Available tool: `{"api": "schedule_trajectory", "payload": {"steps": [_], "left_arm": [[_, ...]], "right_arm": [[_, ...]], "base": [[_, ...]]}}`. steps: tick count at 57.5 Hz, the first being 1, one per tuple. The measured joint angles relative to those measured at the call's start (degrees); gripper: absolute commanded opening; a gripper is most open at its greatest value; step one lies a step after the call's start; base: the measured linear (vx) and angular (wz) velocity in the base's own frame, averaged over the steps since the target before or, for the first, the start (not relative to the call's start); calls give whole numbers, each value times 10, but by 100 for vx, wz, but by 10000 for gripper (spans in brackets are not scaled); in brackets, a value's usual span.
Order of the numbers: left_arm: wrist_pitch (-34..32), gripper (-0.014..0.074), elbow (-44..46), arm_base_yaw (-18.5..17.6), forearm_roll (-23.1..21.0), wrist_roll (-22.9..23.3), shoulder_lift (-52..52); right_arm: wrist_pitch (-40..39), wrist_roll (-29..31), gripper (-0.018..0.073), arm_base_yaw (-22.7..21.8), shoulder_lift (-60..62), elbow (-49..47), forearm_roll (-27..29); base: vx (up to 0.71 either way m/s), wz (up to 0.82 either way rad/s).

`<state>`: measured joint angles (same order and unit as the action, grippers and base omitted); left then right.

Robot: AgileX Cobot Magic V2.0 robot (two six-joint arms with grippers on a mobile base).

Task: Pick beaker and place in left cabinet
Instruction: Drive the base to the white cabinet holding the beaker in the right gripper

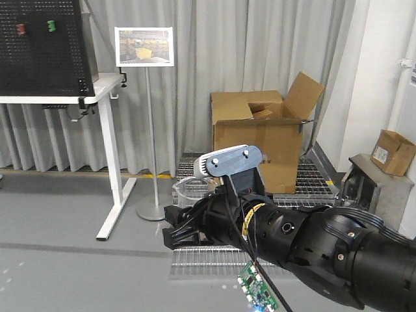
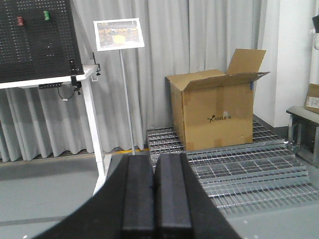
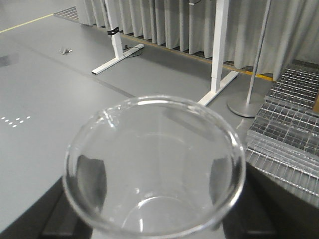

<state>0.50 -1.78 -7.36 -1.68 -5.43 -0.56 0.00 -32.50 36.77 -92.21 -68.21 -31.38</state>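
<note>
Beaker (image 3: 149, 102) sits clamped between the right gripper (image 3: 155, 175) pads at nine and three o'clock, rim toward the camera, over grey floor (image 3: 50, 74); left gripper (image 2: 157, 199) fingers press together, holding nothing.

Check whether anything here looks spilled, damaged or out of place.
One oddity: a bare green circuit board hangs exposed beside a cable below the right arm in the front view. The beaker in the right gripper looks empty and intact; no spill shows.
</note>
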Motion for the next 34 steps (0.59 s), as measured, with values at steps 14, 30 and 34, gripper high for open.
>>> {"api": "schedule_trajectory", "payload": {"steps": [14,30,34], "left_arm": [[0,1,0,0,0,0,0],[0,1,0,0,0,0,0],[0,1,0,0,0,0,0]], "right_arm": [[0,0,-8,0,-1,0,0],[3,0,-8,0,-3,0,0],[3,0,-8,0,-3,0,0]], "base": [[57,-8],[50,-12],[42,-19]]}}
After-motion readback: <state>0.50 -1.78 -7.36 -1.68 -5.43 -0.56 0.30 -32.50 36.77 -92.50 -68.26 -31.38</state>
